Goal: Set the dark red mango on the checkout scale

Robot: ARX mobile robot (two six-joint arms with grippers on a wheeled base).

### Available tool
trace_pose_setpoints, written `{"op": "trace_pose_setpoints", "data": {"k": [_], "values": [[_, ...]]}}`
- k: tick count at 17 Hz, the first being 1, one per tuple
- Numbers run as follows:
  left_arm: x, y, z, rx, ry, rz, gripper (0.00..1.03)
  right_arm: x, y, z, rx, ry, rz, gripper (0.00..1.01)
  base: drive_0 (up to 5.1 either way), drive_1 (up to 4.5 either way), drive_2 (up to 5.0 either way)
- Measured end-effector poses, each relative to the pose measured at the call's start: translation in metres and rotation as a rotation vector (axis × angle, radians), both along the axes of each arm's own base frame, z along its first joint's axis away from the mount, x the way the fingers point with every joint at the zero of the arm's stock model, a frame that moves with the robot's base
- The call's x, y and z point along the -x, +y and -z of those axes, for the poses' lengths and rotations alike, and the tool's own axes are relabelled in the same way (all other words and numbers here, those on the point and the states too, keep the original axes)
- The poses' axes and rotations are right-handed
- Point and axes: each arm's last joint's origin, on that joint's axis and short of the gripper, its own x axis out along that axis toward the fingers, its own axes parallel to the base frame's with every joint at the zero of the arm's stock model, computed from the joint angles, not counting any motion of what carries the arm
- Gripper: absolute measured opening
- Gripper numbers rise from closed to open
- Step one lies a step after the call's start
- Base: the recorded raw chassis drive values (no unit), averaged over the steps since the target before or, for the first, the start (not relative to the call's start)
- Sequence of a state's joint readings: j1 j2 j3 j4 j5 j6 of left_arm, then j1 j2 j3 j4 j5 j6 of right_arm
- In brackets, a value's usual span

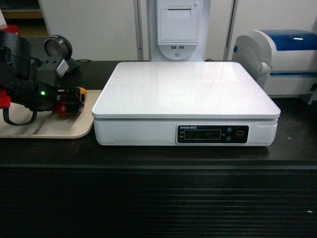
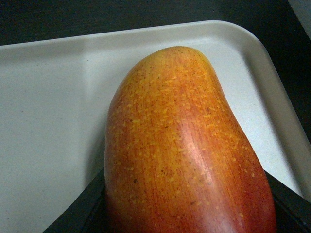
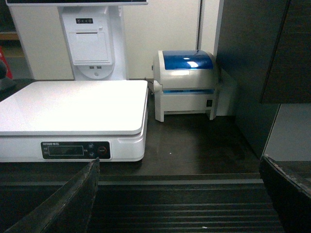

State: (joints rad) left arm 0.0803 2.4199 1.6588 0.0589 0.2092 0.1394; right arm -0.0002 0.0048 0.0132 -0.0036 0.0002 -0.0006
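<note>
The dark red mango, glossy red with an orange-yellow end, rests on the beige tray at the left of the checkout. My left gripper is closing on it. In the left wrist view the mango fills the frame, with black fingers pressed against both its sides. The white scale stands in the middle of the counter, its platform bare. My right gripper is open and holds nothing; it hangs in front of the ribbed checkout front, to the right of the scale.
The beige tray touches the scale's left side. A white-and-blue printer stands at the right rear, and a white receipt unit behind the scale. A round black scanner sits at the back left.
</note>
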Motion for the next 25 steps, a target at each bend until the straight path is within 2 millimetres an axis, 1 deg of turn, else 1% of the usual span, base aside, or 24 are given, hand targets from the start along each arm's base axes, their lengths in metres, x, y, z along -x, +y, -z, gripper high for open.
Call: {"op": "trace_pose_setpoints", "data": {"k": [1, 3, 4, 5, 6, 7, 8, 9, 10, 11, 12, 13, 14, 16, 18, 19, 20, 22, 23, 25], "values": [[0.0, 0.001, 0.0, -0.002, -0.003, -0.003, 0.62, 0.0, 0.0, 0.0, 0.0, 0.0, 0.0, 0.98, 0.0, 0.0, 0.0], [0.003, 0.002, 0.0, -0.006, -0.015, -0.01, 0.61, 0.0, 0.0, 0.0, 0.0, 0.0, 0.0, 0.98, 0.0, 0.0, 0.0], [0.007, 0.002, -0.004, -0.009, -0.015, -0.018, 0.61, 0.0, 0.0, 0.0, 0.0, 0.0, 0.0, 0.98, 0.0, 0.0, 0.0], [0.013, 0.002, -0.013, -0.004, -0.035, -0.02, 0.61, 0.0, 0.0, 0.0, 0.0, 0.0, 0.0, 0.98, 0.0, 0.0, 0.0], [0.016, 0.0, -0.025, 0.002, -0.07, -0.021, 0.61, 0.0, 0.0, 0.0, 0.0, 0.0, 0.0, 0.98, 0.0, 0.0, 0.0], [0.02, -0.004, -0.048, 0.007, -0.131, -0.025, 0.61, 0.0, 0.0, 0.0, 0.0, 0.0, 0.0, 0.98, 0.0, 0.0, 0.0], [0.025, -0.013, -0.077, 0.041, -0.21, -0.014, 0.61, 0.0, 0.0, 0.0, 0.0, 0.0, 0.0, 0.98, 0.0, 0.0, 0.0], [0.032, -0.03, -0.107, 0.058, -0.294, 0.012, 0.61, 0.0, 0.0, 0.0, 0.0, 0.0, 0.0, 0.98, 0.0, 0.0, 0.0], [0.04, -0.055, -0.134, 0.065, -0.363, 0.048, 0.61, 0.0, 0.0, 0.0, 0.0, 0.0, 0.0, 0.98, 0.0, 0.0, 0.0], [0.049, -0.084, -0.152, 0.082, -0.409, 0.1, 0.61, 0.0, 0.0, 0.0, 0.0, 0.0, 0.0, 0.98, 0.0, 0.0, 0.0], [0.058, -0.114, -0.159, 0.094, -0.426, 0.158, 0.61, 0.0, 0.0, 0.0, 0.0, 0.0, 0.0, 0.98, 0.0, 0.0, 0.0], [0.066, -0.144, -0.156, 0.11, -0.415, 0.215, 0.61, 0.0, 0.0, 0.0, 0.0, 0.0, 0.0, 0.98, 0.0, 0.0, 0.0], [0.074, -0.17, -0.149, 0.118, -0.391, 0.264, 0.61, 0.0, 0.0, 0.0, 0.0, 0.0, 0.0, 0.98, 0.0, 0.0, 0.0], [0.085, -0.209, -0.139, 0.149, -0.353, 0.313, 0.61, 0.0, 0.0, 0.0, 0.0, 0.0, 0.0, 0.98, 0.0, 0.0, 0.0], [0.087, -0.238, -0.136, 0.17, -0.332, 0.323, 0.61, 0.0, 0.0, 0.0, 0.0, 0.0, 0.0, 0.98, 0.0, 0.0, 0.0], [0.087, -0.25, -0.132, 0.171, -0.308, 0.315, 0.61, 0.0, 0.0, 0.0, 0.0, 0.0, 0.0, 0.98, 0.0, 0.0, 0.0], [0.086, -0.26, -0.122, 0.17, -0.27, 0.307, 0.61, 0.0, 0.0, 0.0, 0.0, 0.0, 0.0, 0.98, 0.0, 0.0, 0.0], [0.083, -0.274, -0.101, 0.175, -0.183, 0.278, 0.61, 0.0, 0.0, 0.0, 0.0, 0.0, 0.0, 0.98, 0.0, 0.0, 0.0], [0.08, -0.28, -0.092, 0.177, -0.143, 0.237, 0.61, 0.0, 0.0, 0.0, 0.0, 0.0, 0.0, 0.98, 0.0, 0.0, 0.0], [0.076, -0.288, -0.085, 0.179, -0.114, 0.187, 0.61, 0.0, 0.0, 0.0, 0.0, 0.0, 0.0, 0.98, 0.0, 0.0, 0.0]]}}
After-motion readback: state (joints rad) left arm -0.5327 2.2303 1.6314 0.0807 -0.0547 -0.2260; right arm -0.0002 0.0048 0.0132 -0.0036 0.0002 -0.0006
